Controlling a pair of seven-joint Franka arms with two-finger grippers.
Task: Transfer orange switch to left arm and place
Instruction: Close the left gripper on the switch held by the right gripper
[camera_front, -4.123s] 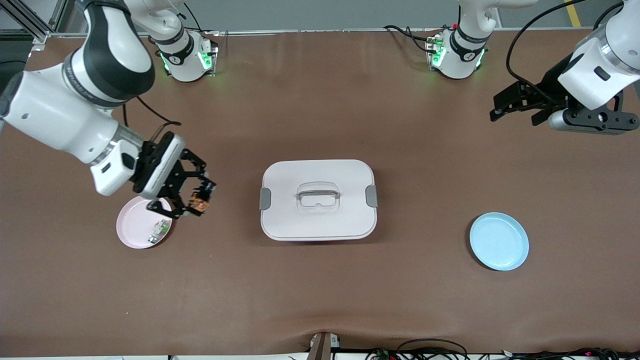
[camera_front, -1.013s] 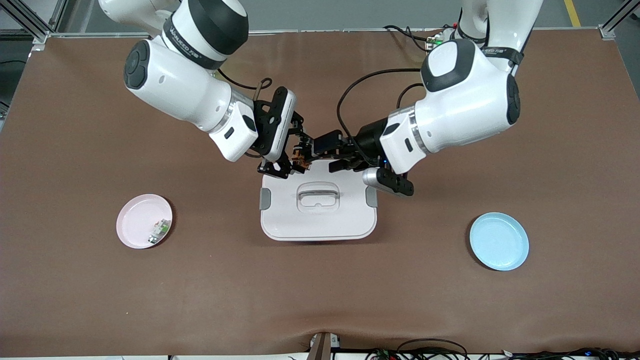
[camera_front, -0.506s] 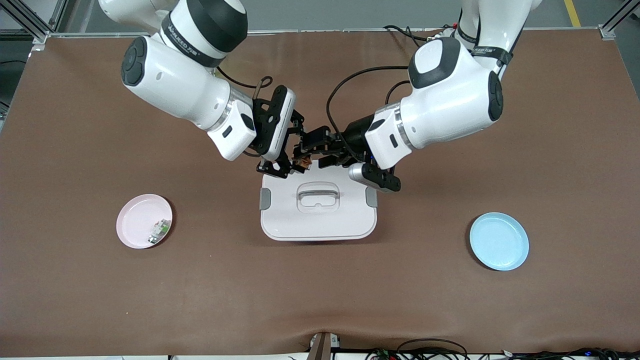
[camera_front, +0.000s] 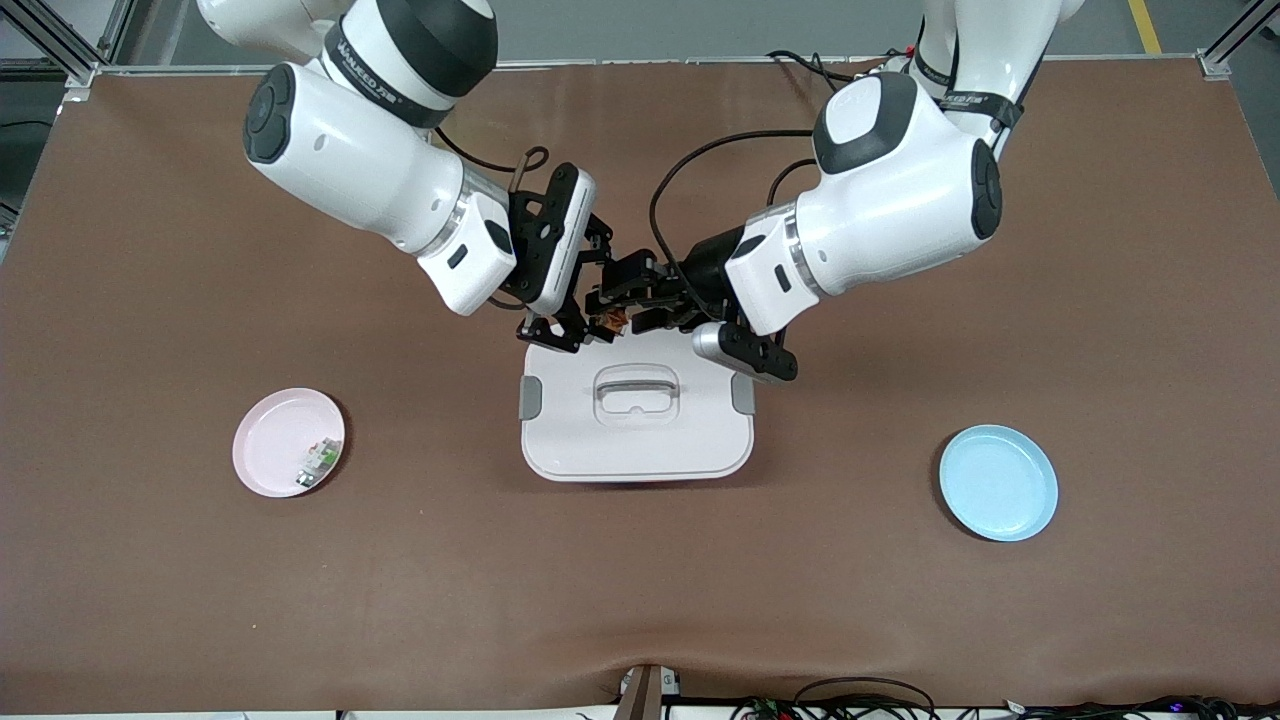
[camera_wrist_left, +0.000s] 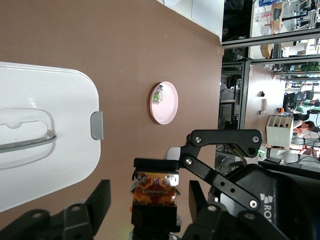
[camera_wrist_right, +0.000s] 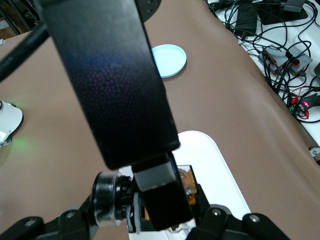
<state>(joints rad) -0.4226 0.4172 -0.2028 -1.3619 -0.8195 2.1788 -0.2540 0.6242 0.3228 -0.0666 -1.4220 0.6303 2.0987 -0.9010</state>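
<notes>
Front view: left claw (camera_front: 628, 306) narrower than before, around orange switch (camera_front: 607, 321) clamped by right claw (camera_front: 588, 318)

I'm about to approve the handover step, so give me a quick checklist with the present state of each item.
1. Right claw shut on the orange switch: ok.
2. Left claw around the switch: ok in the left wrist view, its fingers flank it with gaps.
3. Left claw fully clamped: not ok.
4. Exchange over the box, no contact: cannot tell the clearance.
5. Blue plate free for the drop: ok.
6. Pink plate holds only the white-and-green component: ok.
</notes>
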